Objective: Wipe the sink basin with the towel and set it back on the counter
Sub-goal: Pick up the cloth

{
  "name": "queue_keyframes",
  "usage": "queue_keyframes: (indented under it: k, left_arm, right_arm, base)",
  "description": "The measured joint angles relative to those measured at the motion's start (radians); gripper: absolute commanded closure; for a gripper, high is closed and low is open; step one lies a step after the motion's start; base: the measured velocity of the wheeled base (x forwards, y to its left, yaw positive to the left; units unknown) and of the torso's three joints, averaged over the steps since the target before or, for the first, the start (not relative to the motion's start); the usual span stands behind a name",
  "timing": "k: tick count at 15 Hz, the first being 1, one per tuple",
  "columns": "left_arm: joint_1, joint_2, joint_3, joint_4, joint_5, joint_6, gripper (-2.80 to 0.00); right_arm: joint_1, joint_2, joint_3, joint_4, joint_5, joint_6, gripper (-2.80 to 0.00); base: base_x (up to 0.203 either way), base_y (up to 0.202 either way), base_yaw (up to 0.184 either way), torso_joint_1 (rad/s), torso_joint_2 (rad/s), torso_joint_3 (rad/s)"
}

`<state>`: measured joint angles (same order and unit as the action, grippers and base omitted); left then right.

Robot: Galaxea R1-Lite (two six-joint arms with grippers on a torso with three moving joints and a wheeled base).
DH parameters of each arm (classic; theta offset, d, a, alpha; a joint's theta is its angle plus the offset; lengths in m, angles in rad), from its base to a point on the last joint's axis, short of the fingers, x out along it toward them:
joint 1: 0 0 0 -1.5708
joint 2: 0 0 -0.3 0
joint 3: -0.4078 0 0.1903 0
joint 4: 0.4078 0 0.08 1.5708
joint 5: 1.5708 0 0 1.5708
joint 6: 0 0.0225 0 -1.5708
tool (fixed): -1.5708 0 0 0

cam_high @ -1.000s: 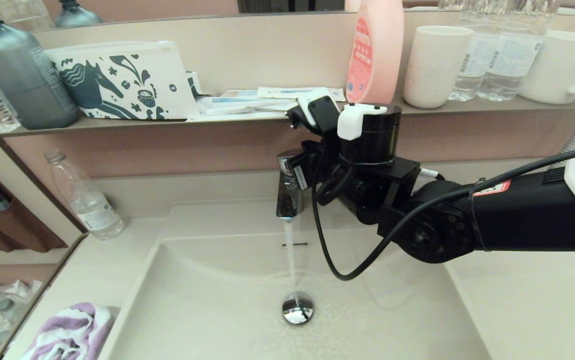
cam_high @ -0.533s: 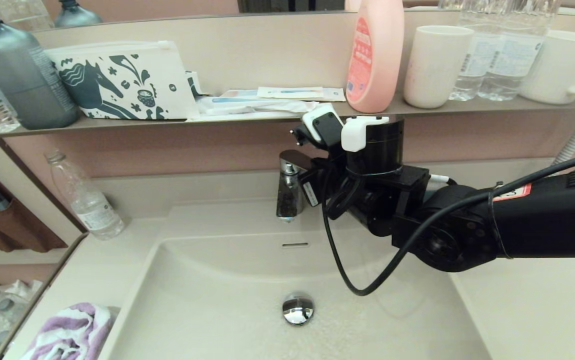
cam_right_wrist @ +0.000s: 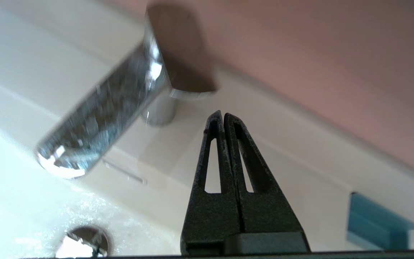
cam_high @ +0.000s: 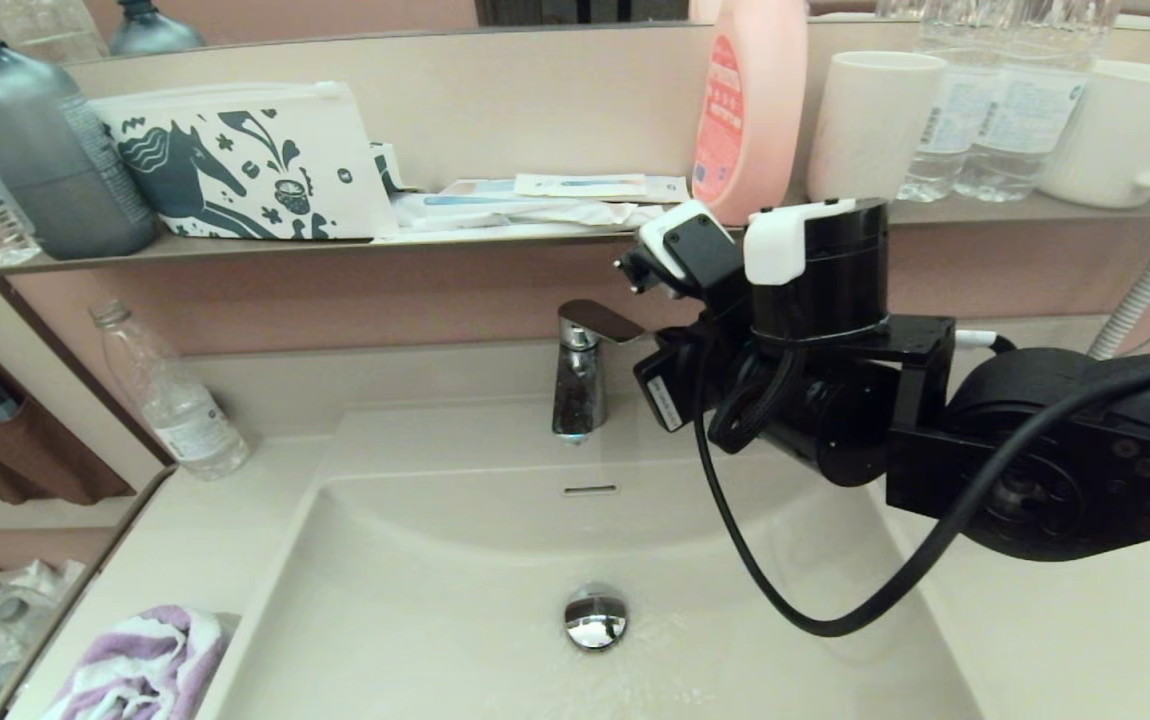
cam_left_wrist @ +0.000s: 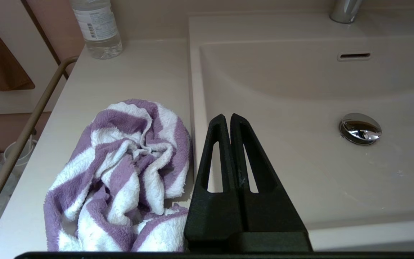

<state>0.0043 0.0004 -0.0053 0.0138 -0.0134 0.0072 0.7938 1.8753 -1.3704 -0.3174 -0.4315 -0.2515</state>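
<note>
The purple-and-white striped towel (cam_left_wrist: 120,172) lies crumpled on the counter (cam_left_wrist: 138,72) just left of the sink basin (cam_left_wrist: 300,108). In the head view the towel (cam_high: 140,665) shows at the bottom left corner, beside the basin (cam_high: 415,600) with its chrome drain plug (cam_high: 595,617). My left gripper (cam_left_wrist: 227,117) is shut and empty, hovering over the basin's near left rim right beside the towel. My right gripper (cam_right_wrist: 223,114) is shut and empty, close to the right of the chrome faucet (cam_right_wrist: 106,118). The right arm (cam_high: 835,400) reaches in from the right.
No water runs from the faucet (cam_high: 577,385). A clear bottle (cam_high: 170,400) stands on the counter at back left. The shelf (cam_high: 985,212) above holds a grey bottle (cam_high: 45,140), horse-print pouch (cam_high: 245,165), pink bottle (cam_high: 750,110), cups and water bottles. A rail (cam_left_wrist: 19,136) edges the counter's left side.
The water stream has stopped. My right arm has drawn back to the right, away from the faucet handle, which now stands free. The towel has not moved.
</note>
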Motion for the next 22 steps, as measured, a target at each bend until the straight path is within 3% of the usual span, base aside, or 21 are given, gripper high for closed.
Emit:
queue_keyframes:
  k: [3, 6, 9, 13, 17, 19, 22]
  left_arm:
    - [0.000, 0.000, 0.000, 0.000, 0.000, 0.000, 0.00]
    - [0.000, 0.000, 0.000, 0.000, 0.000, 0.000, 0.00]
    - [0.000, 0.000, 0.000, 0.000, -0.001, 0.000, 0.00]
    - [0.000, 0.000, 0.000, 0.000, 0.000, 0.000, 0.00]
    - [0.000, 0.000, 0.000, 0.000, 0.000, 0.000, 0.00]
    - [0.000, 0.000, 0.000, 0.000, 0.000, 0.000, 0.00]
    - [0.000, 0.000, 0.000, 0.000, 0.000, 0.000, 0.00]
  right_arm:
    - [0.020, -0.043, 0.025, 0.002, -0.002, 0.009, 0.00]
    - [0.030, -0.114, 0.131, 0.004, -0.020, 0.039, 0.00]
    - [-0.017, -0.249, 0.268, 0.005, -0.023, 0.045, 0.00]
    - [-0.261, -0.486, 0.426, 0.028, -0.003, 0.020, 0.00]
    - [-0.640, -0.667, 0.476, 0.115, 0.034, -0.001, 0.00]
    - [-0.843, -0.750, 0.498, 0.133, 0.108, 0.011, 0.00]
    - [-0.972, -0.944, 0.563, 0.192, 0.273, 0.055, 0.00]
  base:
    - [0.000, 0.000, 0.000, 0.000, 0.00, 0.000]
    - [0.000, 0.000, 0.000, 0.000, 0.00, 0.000]
    - [0.000, 0.000, 0.000, 0.000, 0.00, 0.000]
    - [0.000, 0.000, 0.000, 0.000, 0.00, 0.000]
    - [0.000, 0.000, 0.000, 0.000, 0.00, 0.000]
    - [0.000, 0.000, 0.000, 0.000, 0.00, 0.000]
    - [0.000, 0.000, 0.000, 0.000, 0.00, 0.000]
